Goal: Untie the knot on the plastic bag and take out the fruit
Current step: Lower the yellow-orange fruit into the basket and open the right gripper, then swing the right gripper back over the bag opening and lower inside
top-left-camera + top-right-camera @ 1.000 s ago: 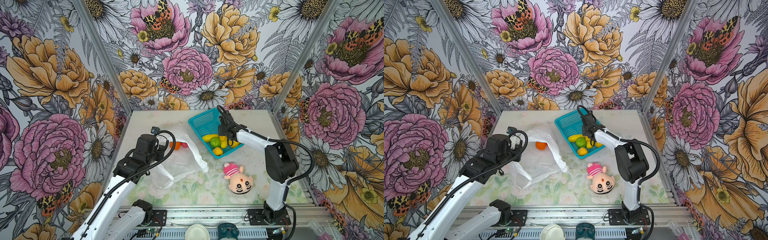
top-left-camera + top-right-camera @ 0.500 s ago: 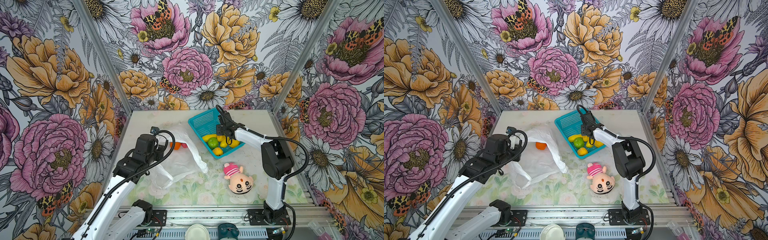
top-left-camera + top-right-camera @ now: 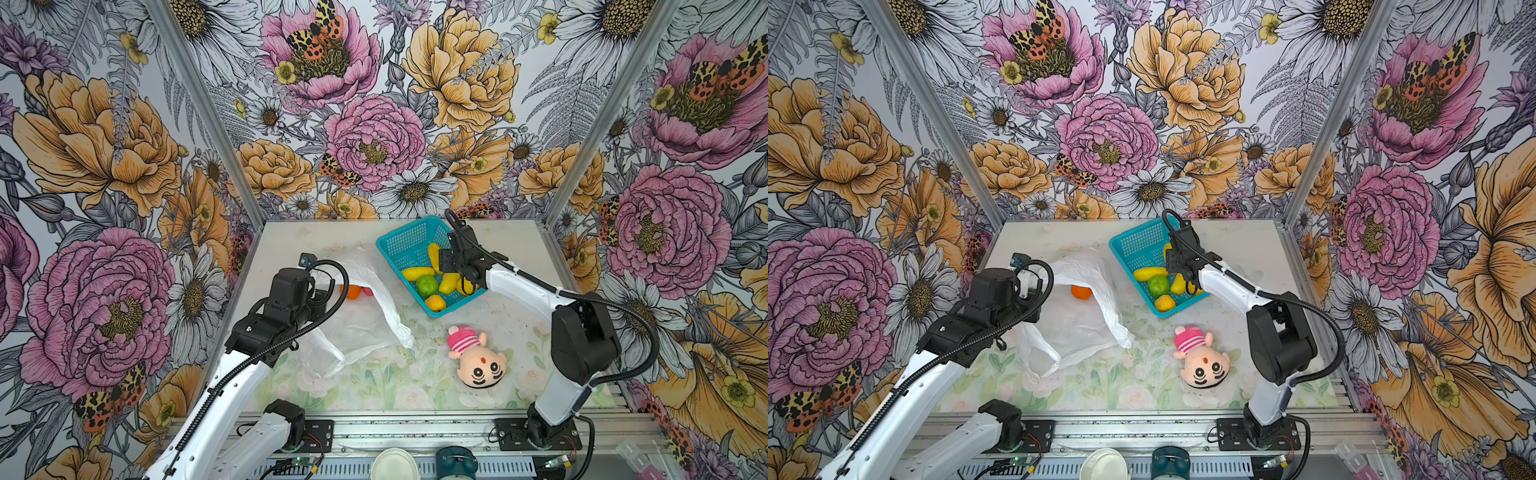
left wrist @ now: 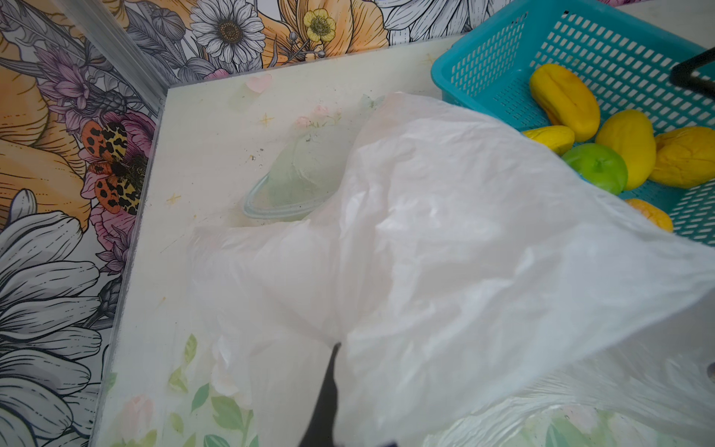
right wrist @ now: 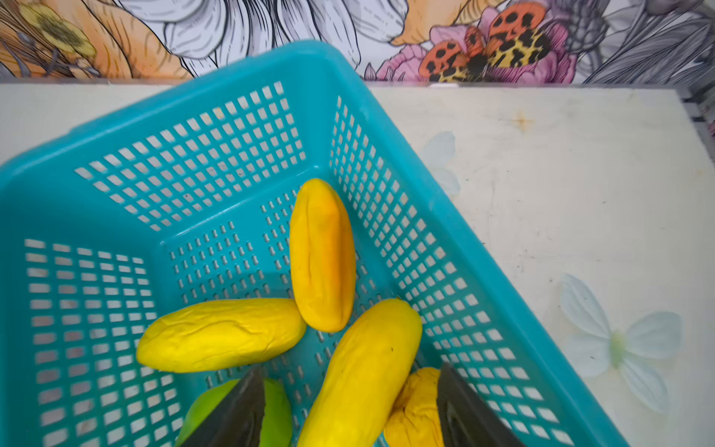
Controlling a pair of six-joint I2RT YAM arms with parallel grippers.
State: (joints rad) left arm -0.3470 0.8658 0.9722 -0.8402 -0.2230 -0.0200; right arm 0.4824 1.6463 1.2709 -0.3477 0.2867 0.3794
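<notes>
The knot is no longer found: the handle strips of the plastic bag (image 3: 365, 316) lie loose, so the step in hand is judged to be emptying. Six pieces of the fruit (image 4: 596, 168), five yellow and one green, are lodged in the teal basket (image 3: 399, 245). An orange piece (image 3: 352, 292) is left under the bag's film, just beside the basket, with what appears to be a pink-red piece behind it, largely hidden. The right pincer (image 5: 350, 369) is spread above the basket, gripping nothing. The left pincer (image 4: 333, 360) is pressed together on a gathered fold of the bag, raised off the counter (image 3: 519, 249). It is advised that the right pincer be lifted clear of the basket's wall before being swung toward the bag. The fold should be kept raised so that the mouth facing the basket stays open. The orange piece should be taken across its middle, with no film caught, since a glossy round piece is likely to roll.
</notes>
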